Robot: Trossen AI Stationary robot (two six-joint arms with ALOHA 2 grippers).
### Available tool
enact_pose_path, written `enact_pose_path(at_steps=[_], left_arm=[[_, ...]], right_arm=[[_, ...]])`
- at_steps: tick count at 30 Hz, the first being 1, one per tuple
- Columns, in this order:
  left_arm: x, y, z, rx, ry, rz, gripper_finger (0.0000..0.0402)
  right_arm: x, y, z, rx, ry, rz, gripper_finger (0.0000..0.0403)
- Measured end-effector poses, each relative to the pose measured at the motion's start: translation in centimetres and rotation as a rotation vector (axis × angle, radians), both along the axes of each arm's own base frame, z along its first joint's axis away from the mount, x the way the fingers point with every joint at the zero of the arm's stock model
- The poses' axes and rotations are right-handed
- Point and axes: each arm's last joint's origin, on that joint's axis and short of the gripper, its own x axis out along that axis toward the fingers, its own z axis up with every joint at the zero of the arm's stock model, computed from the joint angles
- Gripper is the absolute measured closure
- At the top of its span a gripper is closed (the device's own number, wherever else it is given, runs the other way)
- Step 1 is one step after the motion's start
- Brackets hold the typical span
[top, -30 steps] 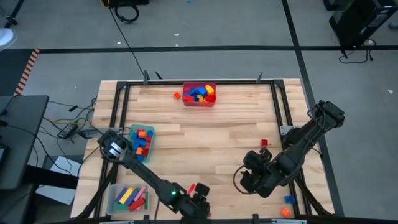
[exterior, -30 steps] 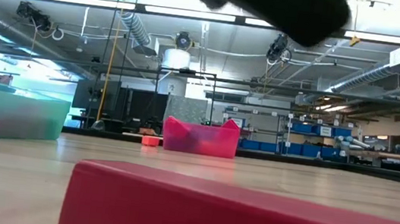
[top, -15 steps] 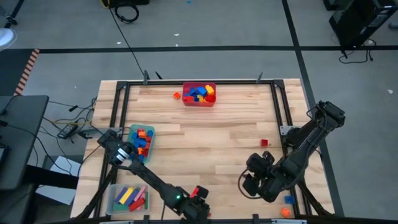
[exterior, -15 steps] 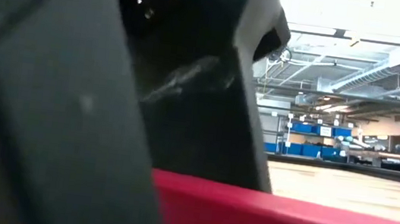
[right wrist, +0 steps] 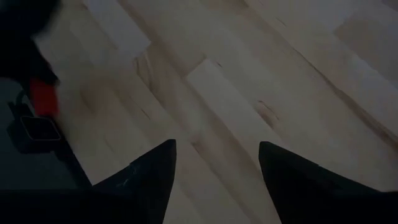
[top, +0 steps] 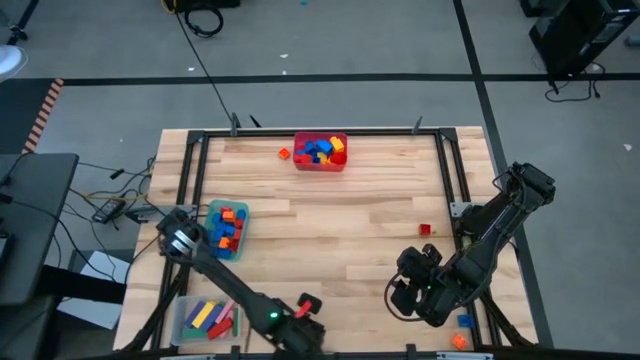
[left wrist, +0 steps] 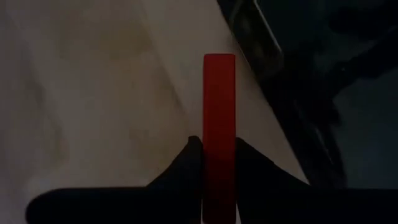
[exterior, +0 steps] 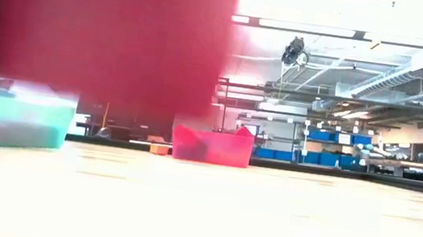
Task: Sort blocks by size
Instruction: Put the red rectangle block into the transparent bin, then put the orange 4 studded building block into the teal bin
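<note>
The left arm reaches along the near edge of the surface (top: 350, 230), bent low, far from the red bin (top: 321, 153) at the back. Its left gripper (left wrist: 219, 163) pinches a long red block (left wrist: 219, 124) between its two dark fingers (left wrist: 186, 163). The block is a thin, flat, bright red bar, and it sticks out straight past the fingertips. In the low view the red block (exterior: 117, 34) is a big red blur lifted above the wood.

The right arm bends down on the other side of the surface, also far from the red bin. Its right gripper (right wrist: 216, 163) is spread wide over bare wood and holds nothing.

More blocks fill the red bin, a green bin (top: 228, 226) and a clear bin (top: 206, 318). A small red block (top: 425, 230) lies alone near the right arm. No writing can be read.
</note>
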Motion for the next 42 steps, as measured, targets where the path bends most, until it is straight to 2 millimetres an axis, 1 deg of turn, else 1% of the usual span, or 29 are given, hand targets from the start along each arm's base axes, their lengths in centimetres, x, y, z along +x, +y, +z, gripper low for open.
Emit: enact_pose_path(at_steps=[3, 7, 10, 13, 17, 20, 22, 26, 28, 30, 32, 35, 37, 40, 42], left_arm=[[-2.0, -0.1, 1.9, 0.017, 0.014, -0.003, 0.0346], [-6.0, -0.2, 3.2, -0.004, 0.047, 0.043, 0.0346], [-9.7, 0.1, 3.8, -0.042, 0.059, 0.149, 0.0346], [-13.3, 0.6, 4.9, -0.108, 0.043, 0.292, 0.0346], [-17.1, 1.6, 6.4, -0.214, 0.014, 0.467, 0.0346], [-19.3, 2.4, 6.5, -0.234, 0.064, 0.518, 0.0346], [-20.6, 2.8, 5.9, -0.196, 0.162, 0.519, 0.0346], [-22.4, 3.2, 4.2, -0.123, 0.364, 0.469, 0.0346], [-22.8, 3.4, 3.3, -0.101, 0.401, 0.472, 0.0346], [-23.0, 3.7, 2.8, -0.089, 0.409, 0.502, 0.0338], [-23.0, 3.8, 2.7, -0.084, 0.404, 0.521, 0.0309], [-23.0, 3.8, 2.7, -0.079, 0.401, 0.526, 0.0255], [-23.0, 3.9, 2.7, -0.081, 0.402, 0.537, 0.0229], [-23.2, 4.2, 3.3, -0.084, 0.402, 0.569, 0.0207], [-23.3, 4.6, 4.2, -0.092, 0.371, 0.595, 0.0202]], right_arm=[[0.0, 0.0, 0.0, -0.001, 0.000, 0.001, 0.0159], [0.0, 0.0, 0.0, -0.012, -0.009, 0.001, 0.0160], [0.0, 0.0, 0.0, -0.017, -0.011, 0.003, 0.0161], [0.0, 0.0, 0.0, -0.025, -0.009, 0.017, 0.0161], [0.1, -0.1, 0.0, -0.042, -0.020, 0.021, 0.0160], [0.1, -0.1, 0.1, -0.065, -0.043, 0.013, 0.0162], [0.2, -0.2, 0.1, -0.078, -0.056, 0.009, 0.0162], [0.4, -0.4, 0.1, -0.090, -0.063, 0.005, 0.0161], [0.4, -0.4, 0.1, -0.089, -0.064, 0.004, 0.0162], [0.4, -0.3, 0.1, -0.086, -0.067, 0.004, 0.0162], [0.4, -0.3, 0.1, -0.085, -0.069, 0.004, 0.0162], [0.4, -0.3, 0.1, -0.083, -0.070, 0.004, 0.0161], [0.4, -0.3, 0.1, -0.083, -0.070, 0.005, 0.0162], [0.4, -0.3, 0.1, -0.085, -0.070, 0.008, 0.0163], [0.4, -0.3, 0.1, -0.086, -0.069, 0.009, 0.0163]])
